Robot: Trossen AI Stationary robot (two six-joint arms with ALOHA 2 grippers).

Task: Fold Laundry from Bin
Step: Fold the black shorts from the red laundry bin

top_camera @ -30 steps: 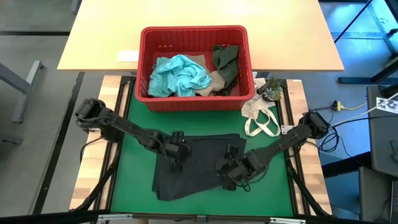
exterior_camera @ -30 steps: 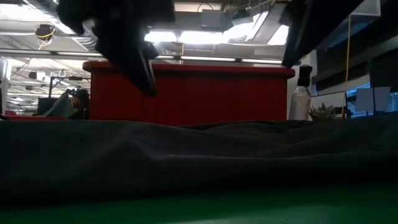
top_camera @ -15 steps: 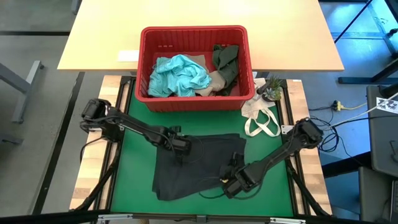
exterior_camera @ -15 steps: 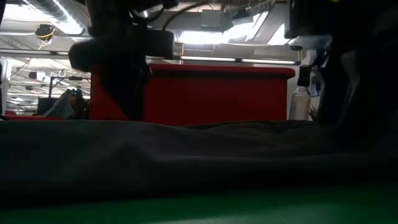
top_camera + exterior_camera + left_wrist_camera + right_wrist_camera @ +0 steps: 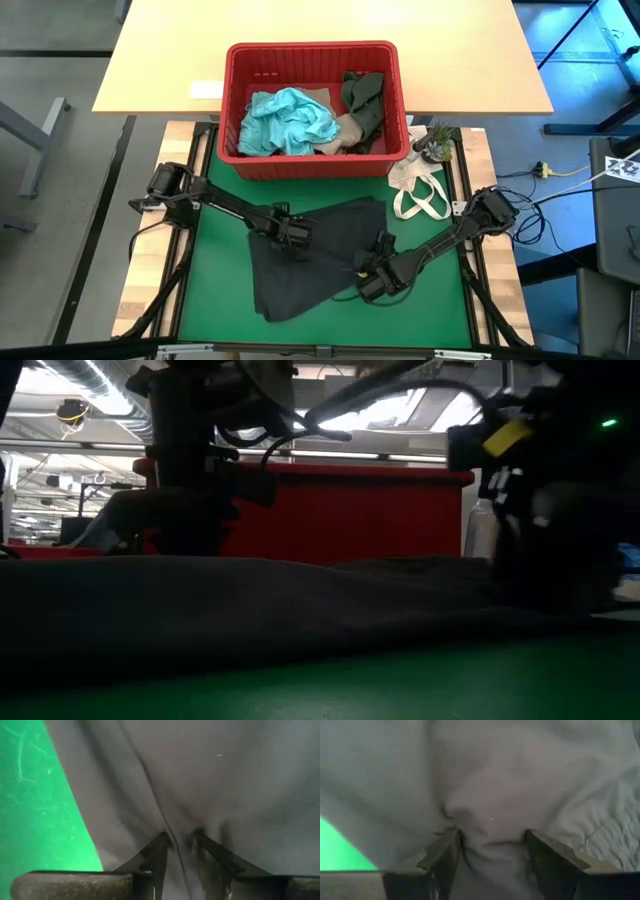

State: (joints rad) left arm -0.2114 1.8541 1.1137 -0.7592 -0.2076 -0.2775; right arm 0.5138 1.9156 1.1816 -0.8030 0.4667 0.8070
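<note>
On the green mat [image 5: 215, 290] at the near half of the table lies the black garment [image 5: 310, 265], spread in a rough wedge with its far right corner reaching toward the bin. My left gripper [image 5: 292, 232] sits low on the garment's far left part, and in my left wrist view its fingers [image 5: 155, 857] stand narrow, on either side of a crease in the dark cloth [image 5: 215, 785], with bare mat [image 5: 35, 800] just beside. My right gripper [image 5: 372, 280] is down on the garment's near right edge; in my right wrist view the fingers [image 5: 445, 852] stand wider apart and only shallow wrinkles of the cloth [image 5: 490, 795] show between them, so I am not holding a fold of it there. From the low view both of my grippers, left [image 5: 195, 500] and right [image 5: 545, 530], come down onto the dark fabric [image 5: 250, 610] that stretches across the mat.

Beyond the mat, at the far side, stands the red bin [image 5: 385, 150]. Inside it the teal garment [image 5: 290, 120] fills the left part, the dark olive garment [image 5: 362, 98] lies at the right, and a beige garment [image 5: 345, 128] shows between them. Right of the bin, a white cloth bag [image 5: 420, 195] with loop handles lies on the table beside a small potted plant [image 5: 436, 142].
</note>
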